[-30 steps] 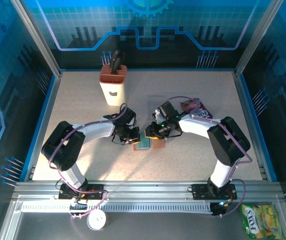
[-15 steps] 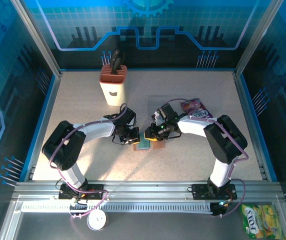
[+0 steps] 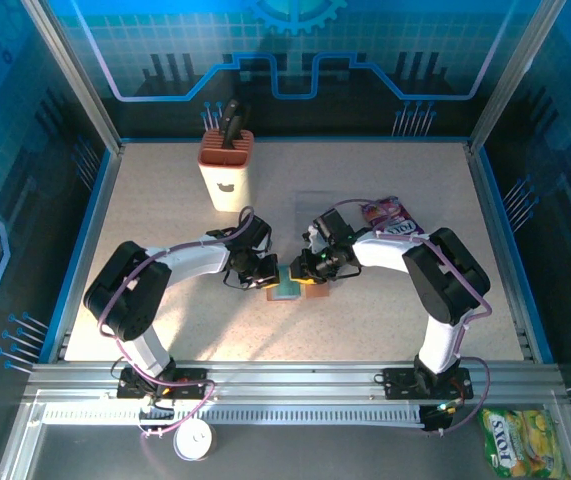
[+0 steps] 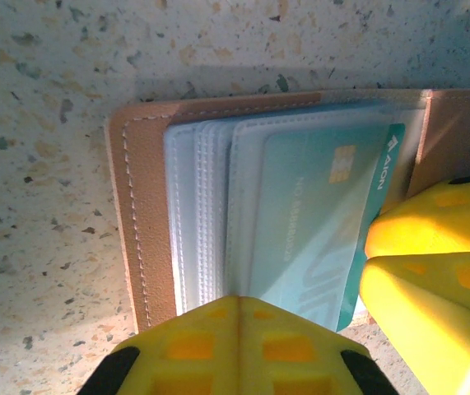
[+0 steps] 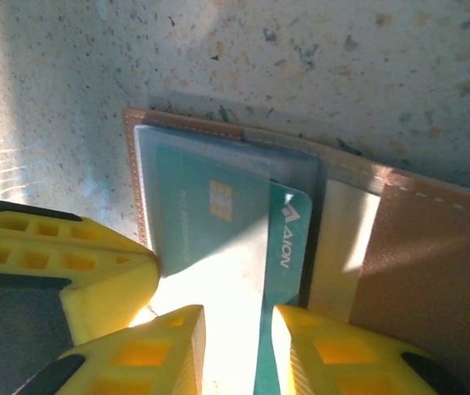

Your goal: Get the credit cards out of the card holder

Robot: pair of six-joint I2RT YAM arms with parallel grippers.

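Your flat brown leather-look card holder (image 4: 136, 222) lies open on the speckled tabletop (image 4: 45, 123), between the two arms. A thin teal plastic credit card (image 5: 288, 230) with a gold chip pokes partway out of one of its clear sleeves. Expect the card to be light, stiff and slick, and it lies nearly flat, so take it by the exposed long edge and draw it along the sleeve. Your left gripper (image 4: 236, 341), fingers pressed together, bears down on the holder's near edge like a clamp. Your right gripper (image 5: 239, 329) has its fingers slightly apart, straddling the protruding edge, with no firm pinch visible.
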